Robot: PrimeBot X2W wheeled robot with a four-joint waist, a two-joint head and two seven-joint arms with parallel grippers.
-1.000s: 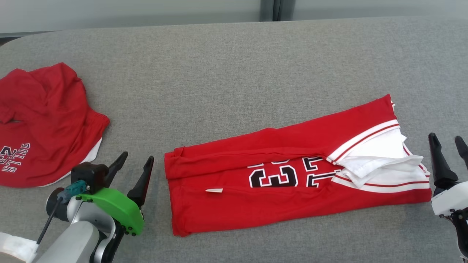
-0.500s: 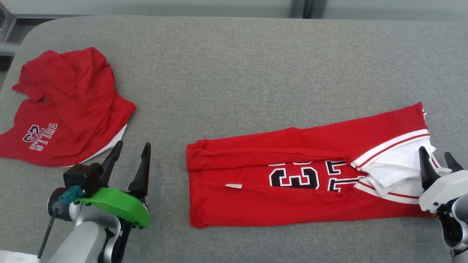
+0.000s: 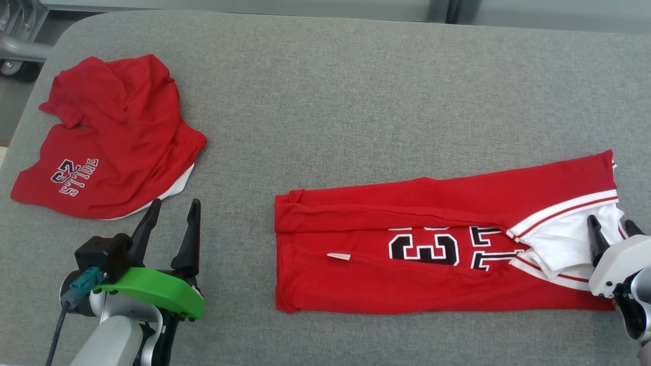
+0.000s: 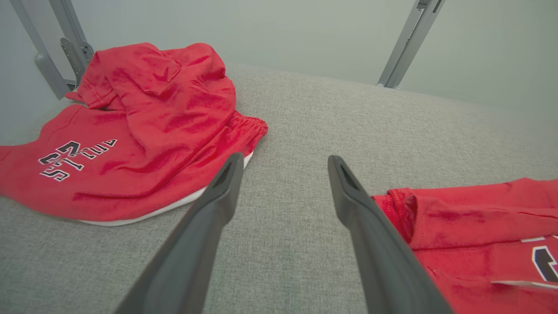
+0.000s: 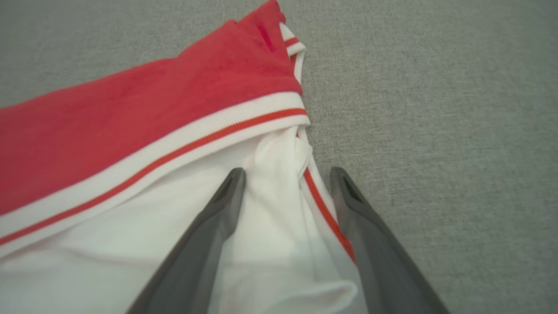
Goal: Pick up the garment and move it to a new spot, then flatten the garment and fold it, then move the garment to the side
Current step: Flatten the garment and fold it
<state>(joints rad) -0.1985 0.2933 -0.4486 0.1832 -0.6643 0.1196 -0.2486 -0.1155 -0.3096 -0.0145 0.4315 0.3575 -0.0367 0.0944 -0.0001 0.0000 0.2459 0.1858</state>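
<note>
The garment [image 3: 407, 213] is a red jersey with white trim and black numerals, folded into a long strip on the grey table, right of centre. My right gripper [image 3: 610, 222] hangs open over its white-trimmed right end. In the right wrist view the fingers of this gripper [image 5: 287, 171] straddle a white fold of the garment [image 5: 152, 113], and I cannot tell whether they touch it. My left gripper [image 3: 174, 203] is open and empty at the lower left, above bare table. In the left wrist view this gripper [image 4: 284, 159] points at the gap left of the garment [image 4: 479, 218].
A second red garment [image 3: 112, 142] lies crumpled at the table's far left, close to my left fingers [image 4: 218, 192]. The grey padded table [image 3: 356, 101] has a rounded left corner, with a metal frame [image 3: 15, 46] beyond it. Bare cloth stretches behind the folded garment.
The head view has swung left, shifting the whole picture. My right gripper has come down over the garment's white end. Both grippers stay open.
</note>
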